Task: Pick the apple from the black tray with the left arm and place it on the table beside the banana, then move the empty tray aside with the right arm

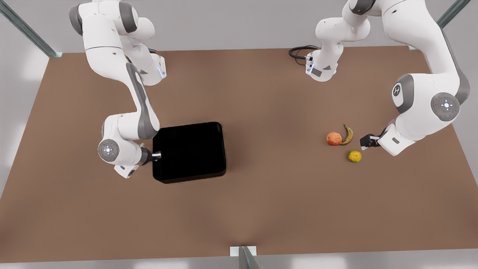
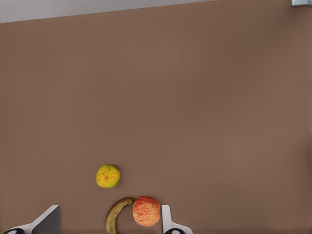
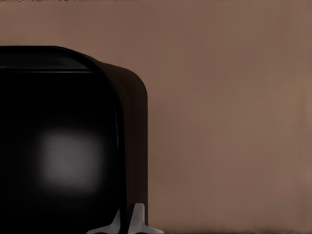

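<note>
One orange (image 1: 354,156) lies near the apple (image 1: 334,138) and banana (image 1: 348,135).

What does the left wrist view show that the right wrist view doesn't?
Left wrist view: the red-orange apple touching the browning yellow banana, the yellow-green citrus fruit a little apart from them, and the left gripper with fingers spread wide, nothing between them.

Right wrist view: the glossy black tray, with the right gripper closed on its rim.

Both share the bare brown table.
</note>
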Controlling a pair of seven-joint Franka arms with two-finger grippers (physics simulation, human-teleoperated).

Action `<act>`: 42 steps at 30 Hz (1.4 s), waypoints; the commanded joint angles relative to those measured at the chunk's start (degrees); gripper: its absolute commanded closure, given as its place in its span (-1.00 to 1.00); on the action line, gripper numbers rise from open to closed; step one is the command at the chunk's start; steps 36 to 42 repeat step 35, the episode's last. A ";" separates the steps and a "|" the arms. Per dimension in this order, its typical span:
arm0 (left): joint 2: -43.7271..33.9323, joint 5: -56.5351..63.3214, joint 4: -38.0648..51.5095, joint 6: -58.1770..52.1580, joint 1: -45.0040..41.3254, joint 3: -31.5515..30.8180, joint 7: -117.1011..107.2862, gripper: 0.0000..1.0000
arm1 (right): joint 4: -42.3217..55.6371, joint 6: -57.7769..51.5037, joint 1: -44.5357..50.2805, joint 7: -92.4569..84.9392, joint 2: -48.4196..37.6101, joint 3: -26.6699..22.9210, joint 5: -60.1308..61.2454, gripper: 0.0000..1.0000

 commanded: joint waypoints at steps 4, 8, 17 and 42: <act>-0.14 0.04 0.03 -0.11 0.00 -0.01 1.78 -1.00 | 0.36 -5.89 -0.03 -30.39 0.51 -8.21 -0.82 0.66; -0.05 0.04 0.03 -0.11 0.00 -0.01 1.86 -1.00 | 1.68 -6.16 -0.90 -43.05 3.94 -14.89 -0.64 0.66; -0.14 0.04 0.03 -0.11 0.00 -0.01 1.78 -1.00 | 7.65 -5.10 -3.37 -48.94 14.04 -16.91 1.47 0.52; 0.39 -0.13 0.73 0.41 -0.61 -0.36 3.10 -1.00 | 34.64 -24.53 -4.77 -16.16 5.78 -4.60 -2.93 -1.00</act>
